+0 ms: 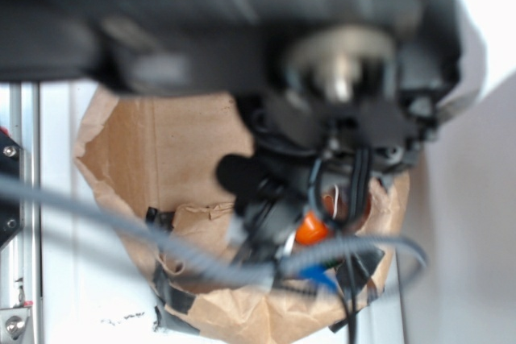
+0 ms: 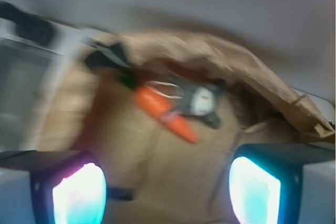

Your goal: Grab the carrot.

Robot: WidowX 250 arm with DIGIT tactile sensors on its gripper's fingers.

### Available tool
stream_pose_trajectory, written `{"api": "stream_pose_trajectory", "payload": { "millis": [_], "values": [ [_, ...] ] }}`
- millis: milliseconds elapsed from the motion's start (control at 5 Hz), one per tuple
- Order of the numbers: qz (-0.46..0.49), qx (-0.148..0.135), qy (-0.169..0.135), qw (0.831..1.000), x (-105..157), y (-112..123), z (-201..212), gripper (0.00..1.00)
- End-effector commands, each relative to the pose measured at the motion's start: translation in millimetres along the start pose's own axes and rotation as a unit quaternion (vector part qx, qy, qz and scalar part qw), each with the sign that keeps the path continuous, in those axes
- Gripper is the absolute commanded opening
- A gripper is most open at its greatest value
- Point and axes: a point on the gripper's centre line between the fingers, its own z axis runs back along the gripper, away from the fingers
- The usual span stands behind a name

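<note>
The bright orange carrot (image 2: 165,113) lies on brown paper in the wrist view, its dark green stub at the upper left and its point at the lower right. A small grey-and-white plush bunny (image 2: 199,100) lies against its right side. My gripper (image 2: 167,190) is open and empty, its two glowing fingertips (image 2: 79,195) wide apart below the carrot and clear of it. In the exterior view the blurred arm fills the top; only an orange patch of the carrot (image 1: 310,230) shows among the gripper parts and cables.
Crumpled brown paper (image 1: 161,159) covers the surface, fixed with black tape (image 1: 173,300) at its edges. Its raised fold (image 2: 262,85) rises behind and right of the toys. A grey cable (image 1: 121,227) crosses the exterior view. A metal rail (image 1: 20,199) stands at the left.
</note>
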Motion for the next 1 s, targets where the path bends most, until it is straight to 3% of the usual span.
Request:
{"api": "stream_pose_trajectory", "payload": {
  "millis": [0, 200, 400, 600, 800],
  "values": [
    [-0.067, 0.018, 0.012, 0.998, -4, -14, -64, 1.00],
    [-0.122, 0.033, 0.016, 0.992, 6, -33, -96, 1.00],
    [-0.167, 0.015, 0.009, 0.986, 12, -52, -102, 1.00],
    [-0.188, -0.016, -0.009, 0.982, 17, -60, -90, 1.00],
    [-0.173, -0.018, -0.033, 0.984, 26, -48, -77, 1.00]
  ]
}}
